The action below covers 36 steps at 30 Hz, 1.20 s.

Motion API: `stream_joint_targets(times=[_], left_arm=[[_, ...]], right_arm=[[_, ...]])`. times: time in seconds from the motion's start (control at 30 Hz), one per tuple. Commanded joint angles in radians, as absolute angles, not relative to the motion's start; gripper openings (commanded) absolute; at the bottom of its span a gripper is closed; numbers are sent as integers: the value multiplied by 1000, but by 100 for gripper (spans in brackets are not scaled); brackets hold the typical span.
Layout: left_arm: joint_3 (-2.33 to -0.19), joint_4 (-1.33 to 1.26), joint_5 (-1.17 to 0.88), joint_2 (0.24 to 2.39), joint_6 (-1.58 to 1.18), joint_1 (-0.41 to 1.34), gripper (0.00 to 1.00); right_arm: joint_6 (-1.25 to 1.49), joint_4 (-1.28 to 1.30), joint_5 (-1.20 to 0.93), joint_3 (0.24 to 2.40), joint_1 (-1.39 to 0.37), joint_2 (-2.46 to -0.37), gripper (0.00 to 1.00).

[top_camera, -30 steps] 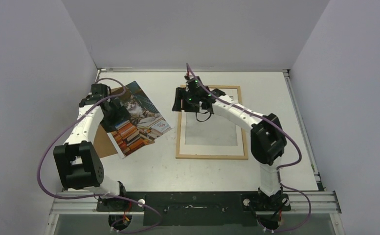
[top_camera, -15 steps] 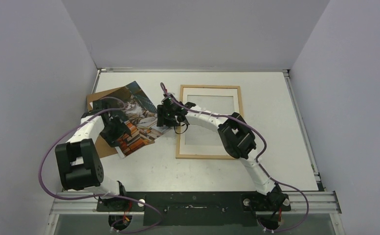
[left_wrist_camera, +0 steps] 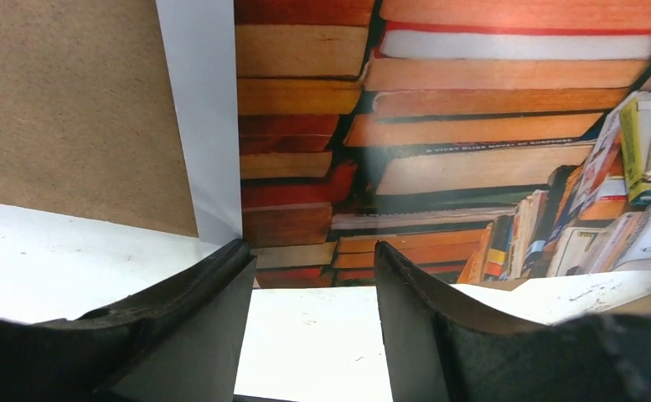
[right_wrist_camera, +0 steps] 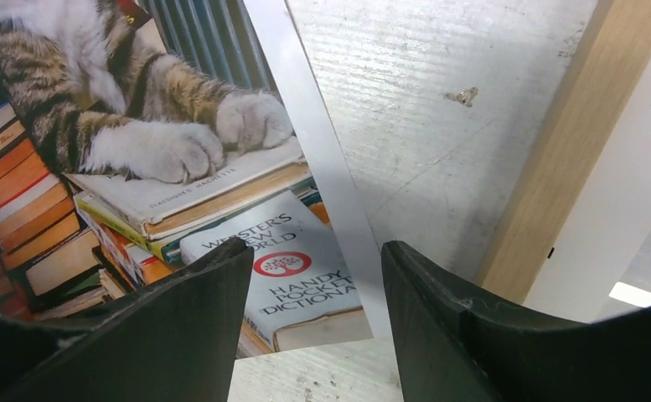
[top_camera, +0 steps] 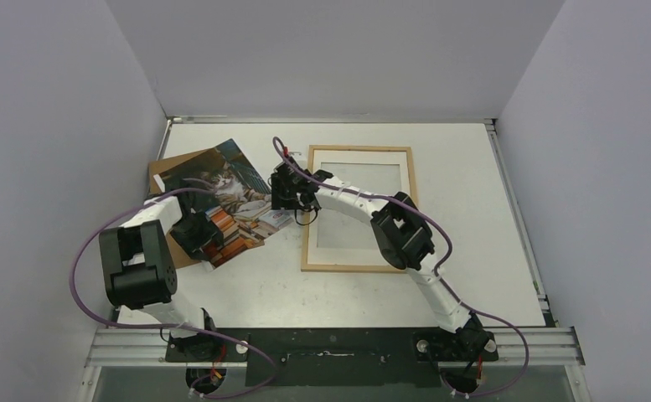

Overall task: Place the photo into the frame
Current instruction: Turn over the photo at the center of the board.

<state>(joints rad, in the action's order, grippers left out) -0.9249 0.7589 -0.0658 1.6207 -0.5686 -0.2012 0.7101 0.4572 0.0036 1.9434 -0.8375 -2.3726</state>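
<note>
my left gripper [left_wrist_camera: 311, 251] is about half open. its two black fingers stand apart just at the lower edge of the photo [top_camera: 229, 205], and nothing is held between them. my right gripper [right_wrist_camera: 315, 251] is open too and empty, low over the corner of the photo nearest to the frame [top_camera: 360, 151]. the photo lies picture side up and turned at an angle, partly on the brown board [left_wrist_camera: 70, 109] and partly on the table [top_camera: 472, 209]. it is just beside the left strip of the frame, not in it.

what can go wrong, as i judge it: the sheet is thin and lies flat, so my fingers may close on air or push it into a crease. if only one gripper lifts it, the paper can hang down and fold. if both pull in different directions, it can wrinkle or tear. my right gripper is close to the frame (it looks light), so a small touch may shift it. the photo is also turned against the frame, so a corner can land on the wood.

the photo is smooth paper with a slight shine, a white border, and a printed cat and stacked books. the board is matte, brown and stiff-looking. the frame is a rectangle of thin pale wood strips. the table is white with fine ribs and some scratches.
</note>
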Motion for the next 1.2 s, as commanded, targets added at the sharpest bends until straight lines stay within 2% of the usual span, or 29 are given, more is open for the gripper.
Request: stream_joint_targets(times=[0.0,0.1,0.23,0.4,0.53,0.87,1.17], left_arm=[[-963,785,-26,1651,-560,-209,53],[-968,791,-30,1665,-560,-209,53],[-971,789,-40,1679,-558,-209,52],[-970,781,-62,1691,-564,-209,52],[-963,775,-69,1695,-566,-207,52],[-955,776,-69,1703,-562,-207,52],[-960,785,-73,1726,-547,-207,51]], right_arm=[[716,572,17,2000,-838,-2419,59],[728,656,11,2016,-836,-2424,60],[739,708,-111,2004,-830,-2426,60],[762,660,-290,1985,-831,-2441,61],[772,605,-335,1993,-821,-2464,63],[881,198,-510,1849,-781,-2437,77],[1030,-178,-600,1822,-779,-2488,84]])
